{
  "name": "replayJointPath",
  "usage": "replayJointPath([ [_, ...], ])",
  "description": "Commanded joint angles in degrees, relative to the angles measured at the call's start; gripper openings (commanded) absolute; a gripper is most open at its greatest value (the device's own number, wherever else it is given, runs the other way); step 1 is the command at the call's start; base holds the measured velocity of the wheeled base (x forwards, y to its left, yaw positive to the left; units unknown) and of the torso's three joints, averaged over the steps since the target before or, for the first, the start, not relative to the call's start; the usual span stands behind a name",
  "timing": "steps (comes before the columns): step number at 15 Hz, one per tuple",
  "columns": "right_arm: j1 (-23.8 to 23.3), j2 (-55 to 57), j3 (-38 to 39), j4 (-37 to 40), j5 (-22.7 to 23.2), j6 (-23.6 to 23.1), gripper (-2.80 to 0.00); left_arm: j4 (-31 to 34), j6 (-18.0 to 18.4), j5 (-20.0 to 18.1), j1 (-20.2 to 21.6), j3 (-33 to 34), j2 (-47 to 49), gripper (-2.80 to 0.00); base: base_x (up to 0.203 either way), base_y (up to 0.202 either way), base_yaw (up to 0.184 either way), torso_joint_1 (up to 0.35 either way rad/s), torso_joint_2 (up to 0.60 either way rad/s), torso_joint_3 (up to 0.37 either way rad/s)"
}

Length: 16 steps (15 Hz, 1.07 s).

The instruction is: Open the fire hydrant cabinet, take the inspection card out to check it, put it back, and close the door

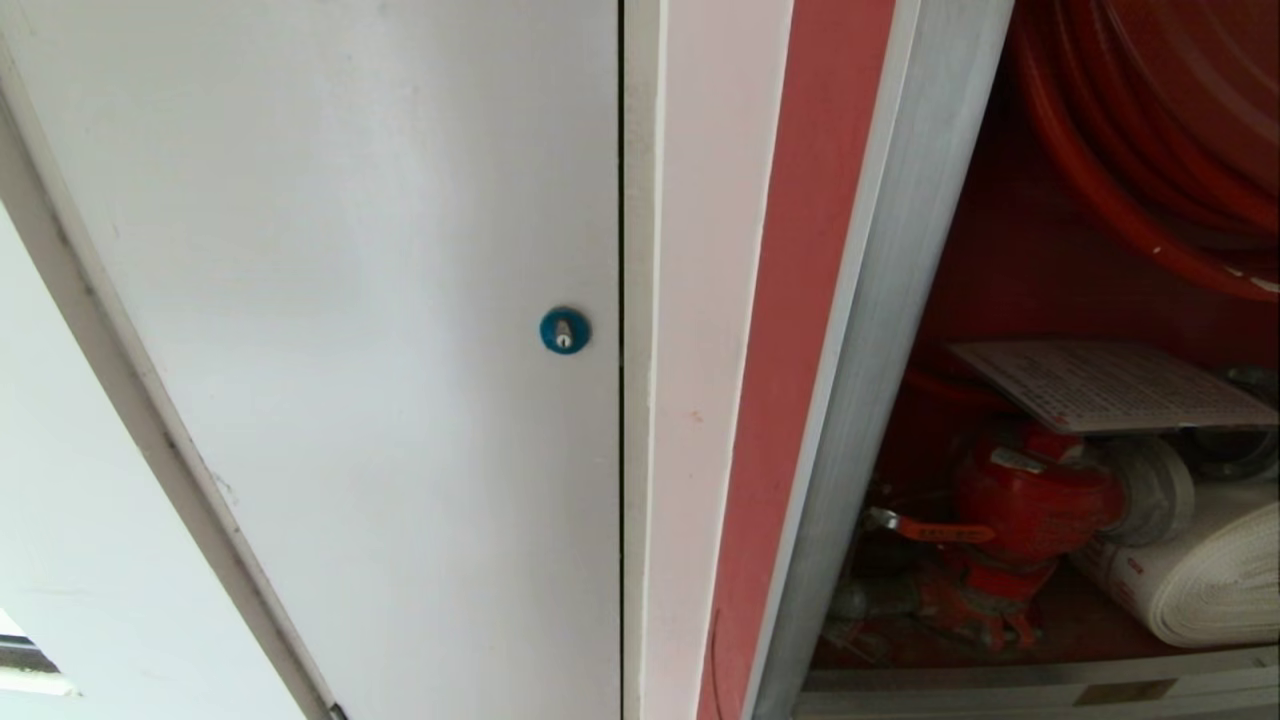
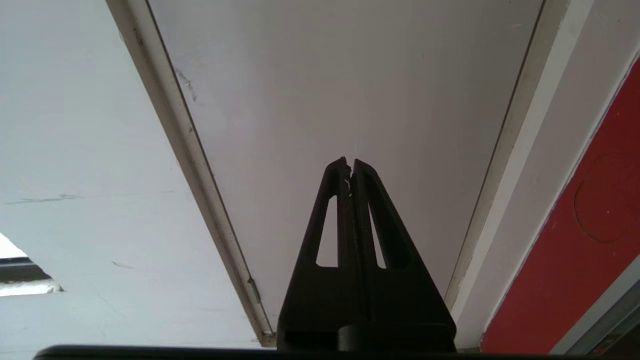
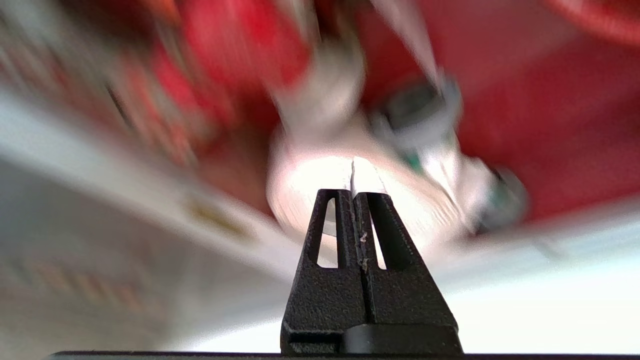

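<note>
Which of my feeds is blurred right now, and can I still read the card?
Right wrist view: heavy motion smear behind the shut right gripper. Head view: sharp; inspection card visible above the red valve, its print too fine to read. Left wrist view: sharp, left gripper shut.

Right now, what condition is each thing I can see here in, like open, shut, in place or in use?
fire hydrant cabinet: open, red interior showing.
inspection card: inside the cabinet, lying flat above the red valve, not held.
white hose: rolled up, low in the cabinet.
white panel: shut, blue lock in place.
left gripper: shut, empty, facing the white panel.
right gripper: shut, empty, pointing into the cabinet.
</note>
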Motion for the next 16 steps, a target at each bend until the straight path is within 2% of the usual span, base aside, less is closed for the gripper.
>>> replayJointPath([
  [1, 0.1, 1.8, -4.1, 7.5, -3.2, -2.9, -2.8, 0.0, 0.0, 0.0, 0.0, 0.7, 0.0, -2.8, 0.0, 0.0, 0.0, 0.0, 0.0, 0.0],
  [2, 0.1, 2.8, -4.7, 8.4, -5.5, -3.8, -2.8, 0.0, 0.0, 0.0, 0.0, 0.7, 0.0, -2.8, 0.0, 0.0, 0.0, 0.0, 0.0, 0.0],
  [3, 0.1, 4.3, -5.0, 8.7, -10.1, -5.1, -2.8, 0.0, 0.0, 0.0, 0.0, 0.7, 0.0, -2.8, 0.0, 0.0, 0.0, 0.0, 0.0, 0.0],
  [5, 0.0, 7.0, -5.2, 7.5, -14.4, -6.6, -2.8, 0.0, 0.0, 0.0, 0.0, 0.7, 0.0, -2.8, 0.0, 0.0, 0.0, 0.0, 0.0, 0.0],
  [7, 0.0, 9.3, -5.3, 6.2, -21.5, -8.3, -2.8, 0.0, 0.0, 0.0, 0.0, 0.7, 0.0, -2.8, 0.0, 0.0, 0.0, 0.0, 0.0, 0.0],
  [8, 0.0, 10.9, -5.3, 5.4, -23.4, -8.8, -2.8, 0.0, 0.0, 0.0, 0.0, 0.7, 0.0, -2.8, 0.0, 0.0, 0.0, 0.0, 0.0, 0.0],
  [12, -0.3, 16.0, -6.6, 3.2, -24.4, -9.5, -2.8, 0.0, 0.0, 0.0, 0.0, 0.7, 0.0, -2.8, 0.0, 0.0, 0.0, 0.0, 0.0, 0.0],
  [16, -1.0, 21.2, -10.6, 5.2, -25.0, -11.7, -2.8, 0.0, 0.0, 0.0, 0.0, 0.7, 0.0, -2.8, 0.0, 0.0, 0.0, 0.0, 0.0, 0.0],
])
